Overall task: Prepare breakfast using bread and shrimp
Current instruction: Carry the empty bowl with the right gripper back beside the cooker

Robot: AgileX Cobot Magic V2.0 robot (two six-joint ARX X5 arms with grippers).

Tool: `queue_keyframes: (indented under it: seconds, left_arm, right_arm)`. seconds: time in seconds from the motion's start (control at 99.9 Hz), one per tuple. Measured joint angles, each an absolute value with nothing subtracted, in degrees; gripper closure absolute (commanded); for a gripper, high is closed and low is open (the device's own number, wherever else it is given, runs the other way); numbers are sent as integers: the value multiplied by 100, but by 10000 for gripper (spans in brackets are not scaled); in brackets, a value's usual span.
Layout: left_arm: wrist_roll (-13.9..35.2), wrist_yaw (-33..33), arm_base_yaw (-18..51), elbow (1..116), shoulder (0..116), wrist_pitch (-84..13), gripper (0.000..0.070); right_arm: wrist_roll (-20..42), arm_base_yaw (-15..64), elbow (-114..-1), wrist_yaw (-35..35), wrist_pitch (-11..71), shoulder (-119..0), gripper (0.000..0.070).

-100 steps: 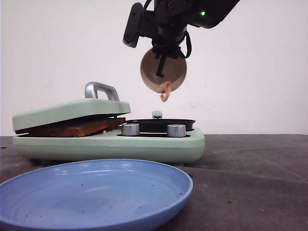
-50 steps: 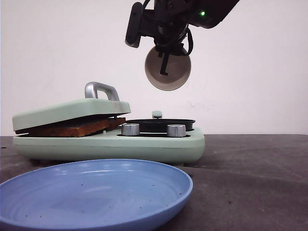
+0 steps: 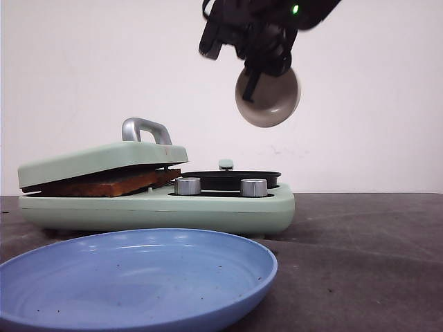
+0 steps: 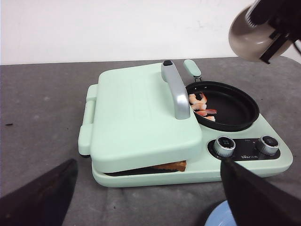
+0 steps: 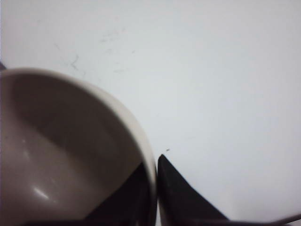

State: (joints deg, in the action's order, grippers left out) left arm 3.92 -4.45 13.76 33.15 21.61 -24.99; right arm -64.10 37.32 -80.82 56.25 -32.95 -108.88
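Note:
My right gripper [image 3: 257,75] is shut on the rim of a beige bowl [image 3: 268,97], held tipped high above the black pan [image 3: 230,177]; the bowl [image 5: 56,155] is empty inside. The shrimp [image 4: 201,105] lie in the pan [image 4: 230,110] of the pale green breakfast maker [image 4: 141,117]. Toasted bread [image 3: 104,185] shows as a brown edge under the maker's lowered lid [image 3: 104,160], and also in the left wrist view [image 4: 170,165]. My left gripper [image 4: 150,197] is open and empty, pulled back in front of the maker.
A blue plate [image 3: 131,277] sits in front of the maker. Two silver knobs [image 3: 187,186] face front. The lid has a metal handle [image 3: 145,129]. A white wall stands behind the dark table [image 3: 360,249].
Shrimp were dropping from the tipped bowl earlier. The bowl has since emptied, and my right gripper has carried it up and to the right.

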Motion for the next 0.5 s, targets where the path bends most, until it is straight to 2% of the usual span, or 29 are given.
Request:
queue_keyframes:
  seconds: [0.16,0.26,0.501]
  left_arm:
    - [390,-447,1376,3315,2161,-2512,156]
    - [392,-462,1376,3315,2161,-2545,156]
    - [390,-464,1376,3315,2161,-2604,156]
  right_arm:
    - [-5625,3697,-8086,5631,-2338,-10197,694]
    - [-4998,3625,-8097,5603,-1457,-9769,694]
    - [-2956,3098,-8097,4720,1166,-8851,694]
